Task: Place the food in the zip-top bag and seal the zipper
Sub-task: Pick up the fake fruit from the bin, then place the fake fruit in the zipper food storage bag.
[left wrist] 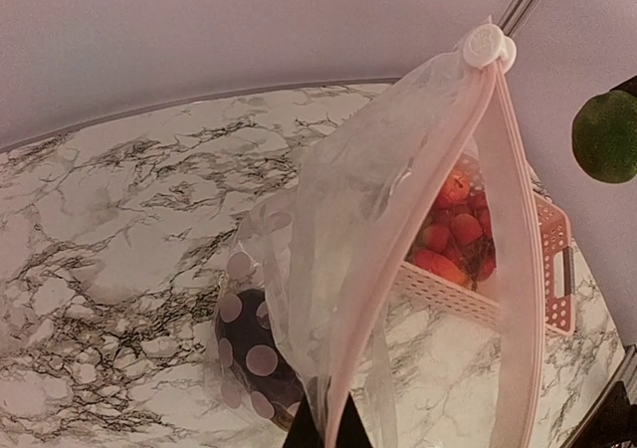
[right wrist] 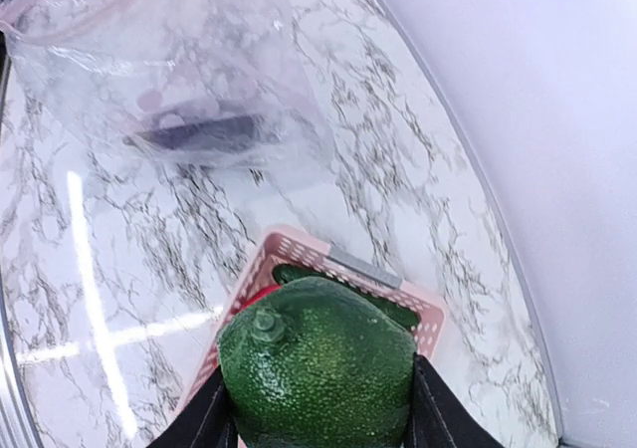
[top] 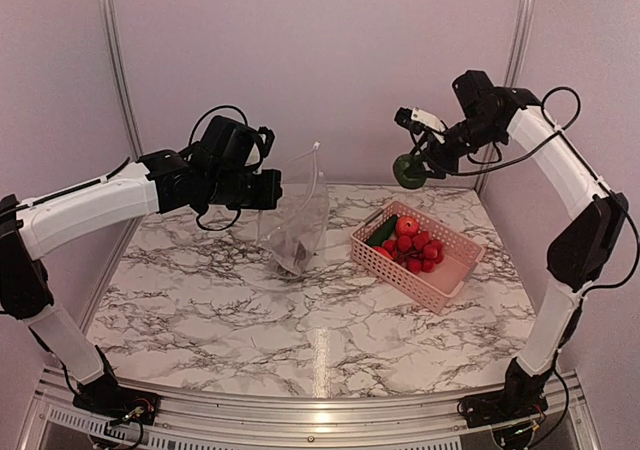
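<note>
My left gripper (top: pixel 272 189) is shut on the mouth edge of the clear zip-top bag (top: pixel 296 216) and holds it up off the table, mouth open upward. Its zipper strip (left wrist: pixel 525 269) runs up to a white slider (left wrist: pixel 485 44). A dark print with pink dots is low on the bag. My right gripper (top: pixel 412 167) is shut on a round green piece (top: pixel 407 170) and holds it high, right of the bag and above the basket's far end. In the right wrist view the green piece (right wrist: pixel 318 363) fills the space between the fingers. Red fruits (top: pixel 413 246) and a green cucumber (top: pixel 381 232) lie in the basket.
The pink perforated basket (top: pixel 447 282) stands on the marble table (top: pixel 250 320) right of the bag. Walls and metal frame posts close the back and sides.
</note>
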